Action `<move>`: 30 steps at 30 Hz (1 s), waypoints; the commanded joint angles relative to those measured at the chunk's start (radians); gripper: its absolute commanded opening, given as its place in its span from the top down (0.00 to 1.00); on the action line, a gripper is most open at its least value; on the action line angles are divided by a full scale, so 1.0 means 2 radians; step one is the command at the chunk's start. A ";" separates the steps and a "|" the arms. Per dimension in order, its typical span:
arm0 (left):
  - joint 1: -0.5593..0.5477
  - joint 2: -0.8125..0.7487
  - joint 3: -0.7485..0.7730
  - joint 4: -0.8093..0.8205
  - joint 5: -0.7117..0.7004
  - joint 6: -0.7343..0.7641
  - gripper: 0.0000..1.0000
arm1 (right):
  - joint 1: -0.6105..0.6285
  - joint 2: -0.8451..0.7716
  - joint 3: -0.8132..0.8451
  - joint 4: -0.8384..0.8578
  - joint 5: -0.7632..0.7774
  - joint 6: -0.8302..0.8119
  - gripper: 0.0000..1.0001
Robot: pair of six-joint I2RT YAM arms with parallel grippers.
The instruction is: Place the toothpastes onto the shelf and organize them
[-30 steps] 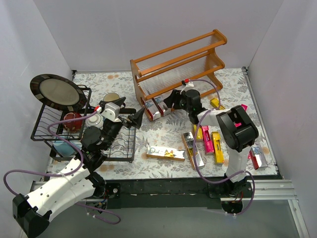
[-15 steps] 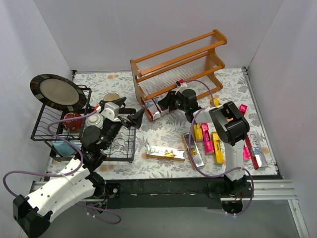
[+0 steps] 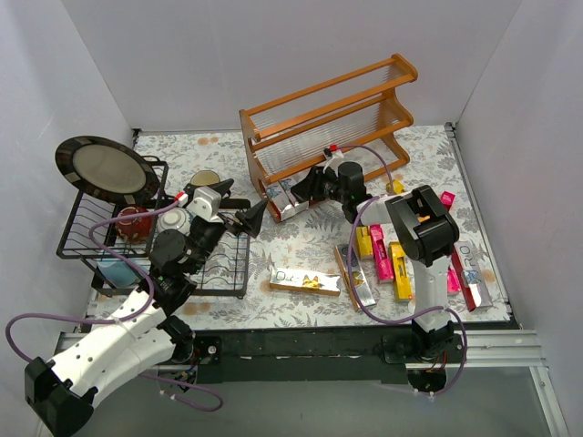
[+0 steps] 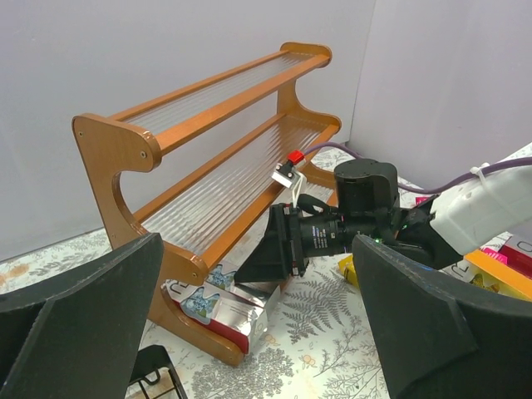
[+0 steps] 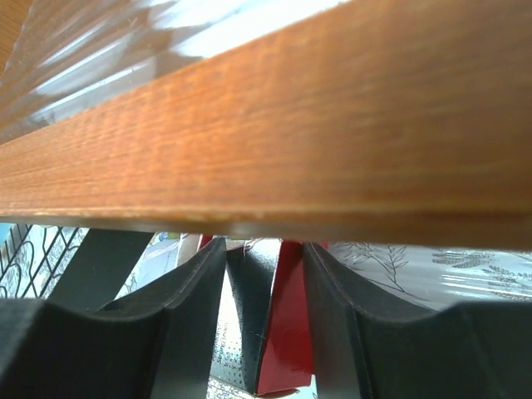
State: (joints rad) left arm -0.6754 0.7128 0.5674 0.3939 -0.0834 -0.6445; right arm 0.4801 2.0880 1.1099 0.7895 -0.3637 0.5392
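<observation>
Shelf: the shelf (image 3: 325,116) is seen at the back of the bench (image 3: 273,246). It is made of orange-brown wood, with two stepped tiers of thin pale rods carried between curved side panels.

Cartons at the shelf: a small cluster of toothpastes (image 3: 284,202), red and crinkled silver with print, is lodged at the foot of the left side panel, below the lowest front rail. Whether it is borne by the bench or by the shelf cannot be told.

Loose cartons: the others are laid flat on the bench in front of the shelf. A white printed carton (image 3: 305,281) and a silver carton (image 3: 357,276) are found just beside each other. A yellow carton (image 3: 364,242), a magenta carton (image 3: 383,256) and a second yellow carton (image 3: 401,270) are set side by side. A red-and-white carton (image 3: 466,280) is found near the right edge.

Right arm: the right hand (image 3: 308,185) is reached in under the lowest rail, at the cluster. In its wrist view a red carton (image 5: 284,332) is flanked closely by the two fingers (image 5: 332,332), with the wooden rail right above — whether it is truly pinched cannot be told.

Left arm: the left hand (image 3: 239,202) is held wide open above the dish rack (image 3: 228,269), well apart from the shelf, with nothing gripped.

Dish rack: a dark round plate (image 3: 105,170) is stood on edge at its left end.
</observation>
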 commanded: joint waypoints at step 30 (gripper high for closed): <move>0.005 -0.008 0.015 -0.012 -0.007 -0.016 0.02 | -0.060 -0.396 -0.103 -0.488 0.416 -0.145 0.01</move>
State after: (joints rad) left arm -0.6693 0.7013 0.5678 0.3744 -0.0788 -0.6666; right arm 0.4286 1.3949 0.9058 0.1059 0.1986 0.2901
